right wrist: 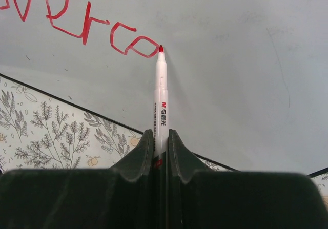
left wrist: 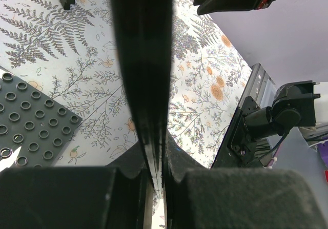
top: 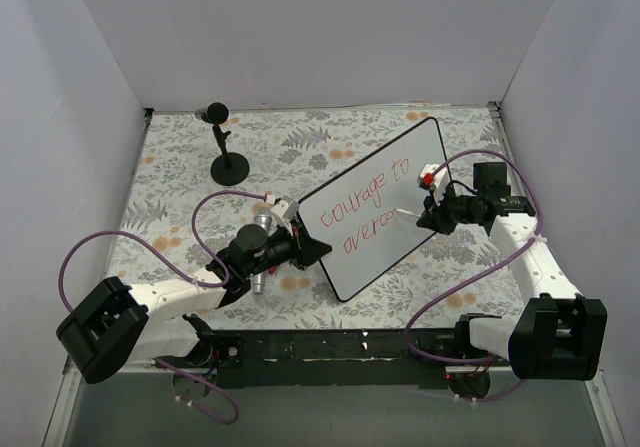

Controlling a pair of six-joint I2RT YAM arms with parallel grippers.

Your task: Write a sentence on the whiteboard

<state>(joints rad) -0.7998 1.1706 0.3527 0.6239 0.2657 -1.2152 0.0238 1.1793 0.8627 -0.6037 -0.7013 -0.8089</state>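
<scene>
My right jaws clench the marker [right wrist: 161, 96], tip on the board [right wrist: 230, 60] mid-frame beside red letters [right wrist: 87, 29]; if my left jaws, clamping the board's edge, slip, strokes could skew.

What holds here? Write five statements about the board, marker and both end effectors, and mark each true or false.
1. The right end effector grips a white marker. True.
2. The sentence on the whiteboard is blue. False: it is red.
3. The left end effector clamps the whiteboard's edge. True.
4. The second line reads "overcome". False: it stops at "overco".
5. The black stand rests on the whiteboard. False: it stands on the floral table cover, apart from it.
</scene>
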